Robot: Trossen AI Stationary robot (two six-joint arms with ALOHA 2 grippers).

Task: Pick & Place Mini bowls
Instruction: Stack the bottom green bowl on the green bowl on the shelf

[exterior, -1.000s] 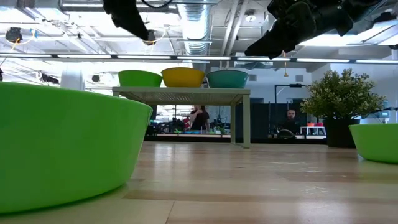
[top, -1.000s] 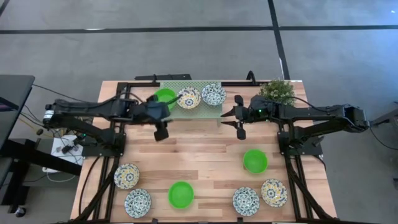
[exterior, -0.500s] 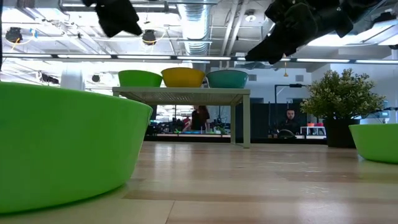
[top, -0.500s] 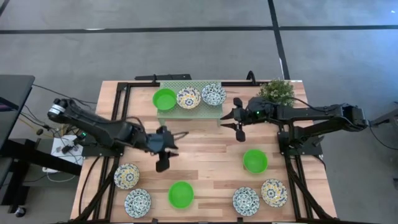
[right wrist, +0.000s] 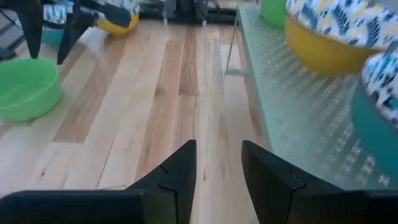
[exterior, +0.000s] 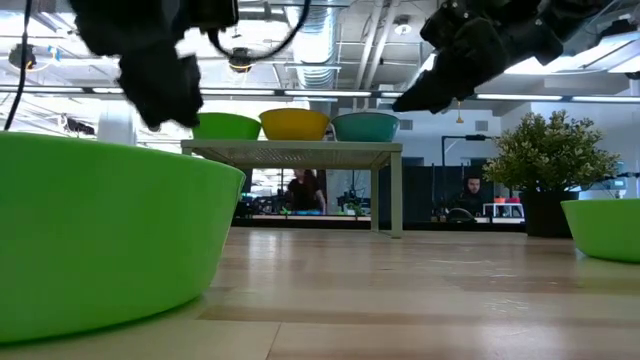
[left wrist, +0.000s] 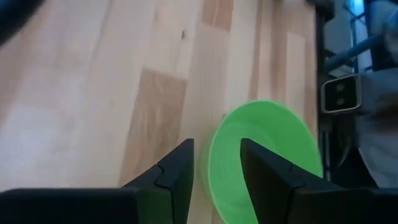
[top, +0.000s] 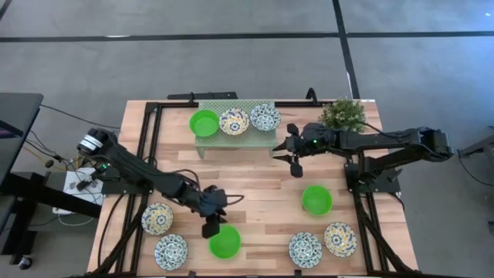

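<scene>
Three mini bowls sit on the pale green rack [top: 231, 135]: a plain green one [top: 204, 122], a yellow-blue floral one [top: 234, 121] and a blue floral one [top: 265, 117]. On the table stand two green bowls [top: 316, 199] [top: 224, 242] and several floral ones [top: 157, 218] [top: 170, 252] [top: 305, 249] [top: 340, 239]. My left gripper [top: 212, 225] [left wrist: 217, 163] is open and hangs above the far-left rim of the near green bowl [left wrist: 267, 155], clear of it in the low view [exterior: 160, 85]. My right gripper [top: 293, 155] [right wrist: 217, 163] is open in the air beside the rack's right end.
A small potted plant [top: 343, 114] stands at the far right, behind my right arm. The rack stands on legs along the far edge. Bare wood lies in the table's middle [top: 255, 181]. People show in the room beyond the table [exterior: 305, 190].
My left gripper has swung away from the rack, travelling toward the table's near edge and downward, and now hangs over the near green bowl. My right gripper has stayed by the rack's right end. No bowl has moved.
</scene>
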